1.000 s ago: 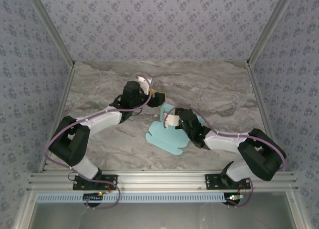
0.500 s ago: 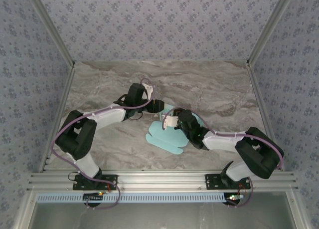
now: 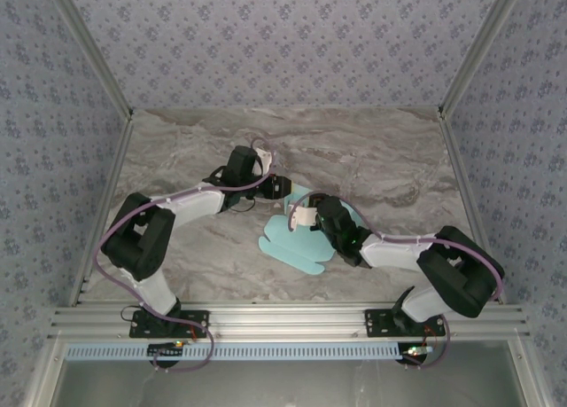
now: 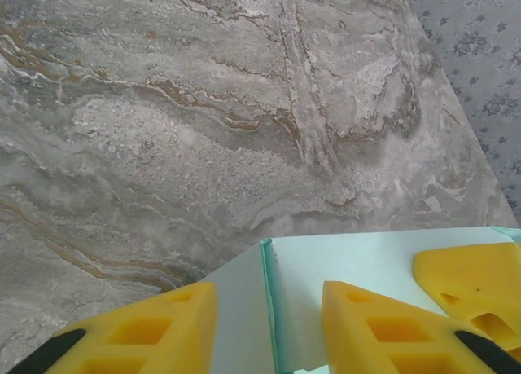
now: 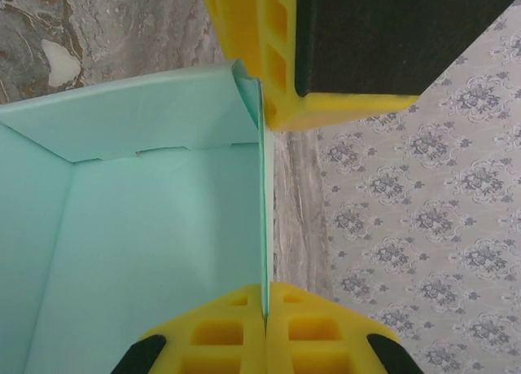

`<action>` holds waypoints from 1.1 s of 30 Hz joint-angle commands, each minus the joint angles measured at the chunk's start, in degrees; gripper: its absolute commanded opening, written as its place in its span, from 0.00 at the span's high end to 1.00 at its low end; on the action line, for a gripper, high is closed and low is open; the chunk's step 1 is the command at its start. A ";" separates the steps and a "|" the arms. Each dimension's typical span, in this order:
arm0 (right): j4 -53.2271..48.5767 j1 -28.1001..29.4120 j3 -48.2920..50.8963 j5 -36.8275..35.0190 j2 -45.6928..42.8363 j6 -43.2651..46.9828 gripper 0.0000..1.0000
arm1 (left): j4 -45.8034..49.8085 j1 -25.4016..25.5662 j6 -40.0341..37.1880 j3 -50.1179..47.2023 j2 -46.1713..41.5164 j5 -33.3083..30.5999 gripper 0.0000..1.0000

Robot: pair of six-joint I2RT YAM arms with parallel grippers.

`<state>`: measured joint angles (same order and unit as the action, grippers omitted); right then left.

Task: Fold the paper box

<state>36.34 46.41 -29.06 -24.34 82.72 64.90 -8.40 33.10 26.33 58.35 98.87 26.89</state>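
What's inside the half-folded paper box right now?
The paper box looks empty: bare blue floor and two raised walls. The right gripper, shut on one wall, hides the stretch of floor beneath its fingers, so that bit is unseen.

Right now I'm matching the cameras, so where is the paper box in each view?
Top external: paper box at the centre, lying on the marble table.
Left wrist: paper box along the bottom edge, right of centre.
Right wrist: paper box across the left half.
Shared landmark: the marble table under the box.
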 commanded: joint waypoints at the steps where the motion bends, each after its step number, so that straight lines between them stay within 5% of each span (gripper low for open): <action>1: 0.05 0.49 0.98 -1.32 0.80 -1.52 1.00 | 0.32 -0.17 1.09 -0.39 1.65 2.02 0.65; 33: -0.81 3.95 2.10 -6.24 3.24 -1.53 1.00 | -4.32 -0.29 9.16 -7.22 2.17 0.53 0.84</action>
<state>39.46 49.60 -27.99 -31.14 84.90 63.90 -19.00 32.99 34.46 53.41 99.53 28.97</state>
